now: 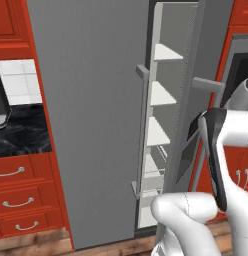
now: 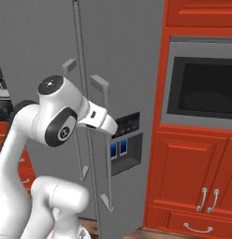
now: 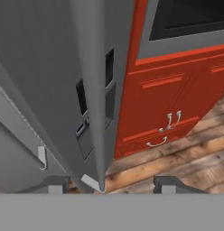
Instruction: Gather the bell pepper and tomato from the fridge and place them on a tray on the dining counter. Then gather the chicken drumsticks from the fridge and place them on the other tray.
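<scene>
Stood before the fridge (image 1: 91, 115), right door (image 3: 93, 90) swung partly open, pale inner shelves (image 1: 163, 95) visible through the gap; tool (image 3: 111, 186) released, fingertips (image 3: 55, 186) spread wide apart, holding nothing; poised at the bar handle of that door, bar rising between the tips; free edge off to the left; red cabinets (image 3: 172, 113) and wooden floor (image 3: 177, 158) beyond.
</scene>
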